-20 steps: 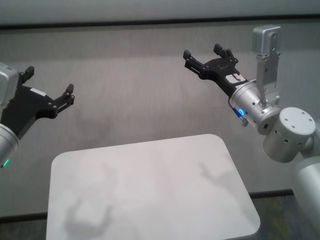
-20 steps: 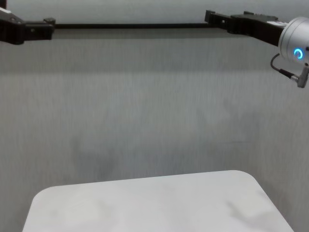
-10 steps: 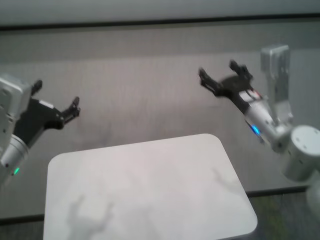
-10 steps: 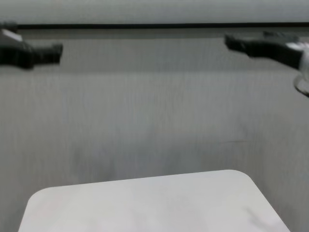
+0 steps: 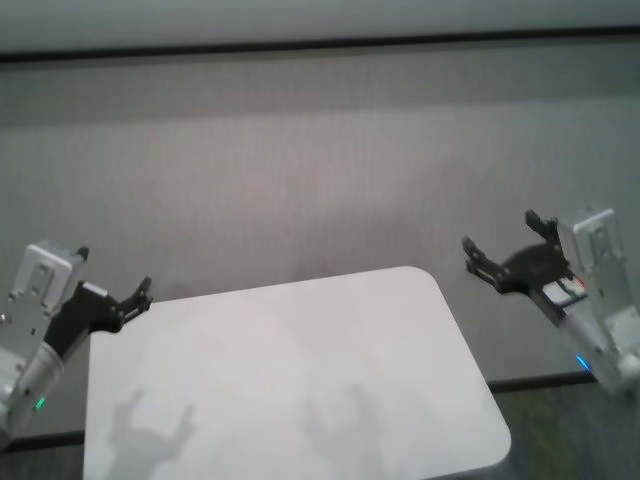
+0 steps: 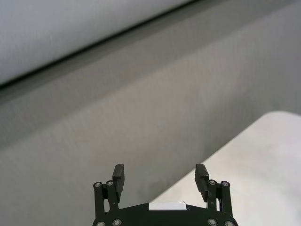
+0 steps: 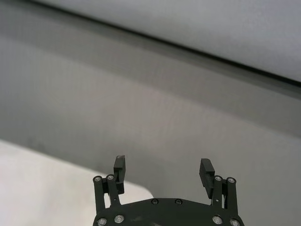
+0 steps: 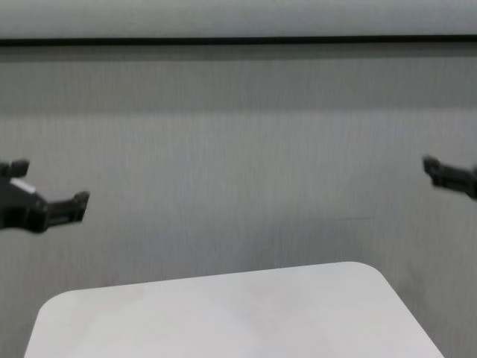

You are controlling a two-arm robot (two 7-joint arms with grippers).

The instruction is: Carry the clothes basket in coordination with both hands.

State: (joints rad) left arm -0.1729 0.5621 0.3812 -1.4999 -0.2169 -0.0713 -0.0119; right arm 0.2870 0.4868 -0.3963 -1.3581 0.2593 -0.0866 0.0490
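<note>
The clothes basket is out of view in every frame. My left gripper (image 5: 112,272) hangs open just off the far left corner of the white table (image 5: 290,380), with nothing between its fingers. The left wrist view shows the left gripper (image 6: 160,172) with jaws wide apart in front of the grey wall and the table's corner. My right gripper (image 5: 500,232) is open and empty beside the table's far right corner. In the right wrist view the right gripper (image 7: 163,165) is also spread wide. About halfway down the chest view, the left gripper (image 8: 48,183) sits at the left edge.
The white table (image 8: 223,313) with rounded corners stands bare in front of me on grey carpet. A pale wall with a dark baseboard (image 5: 320,45) runs across the back. A dark strip of floor (image 5: 560,420) shows at the near right.
Both arms have dropped from high over the table, the right one also swinging outward, ending low beside the table's far corners. Both grippers stayed open and empty.
</note>
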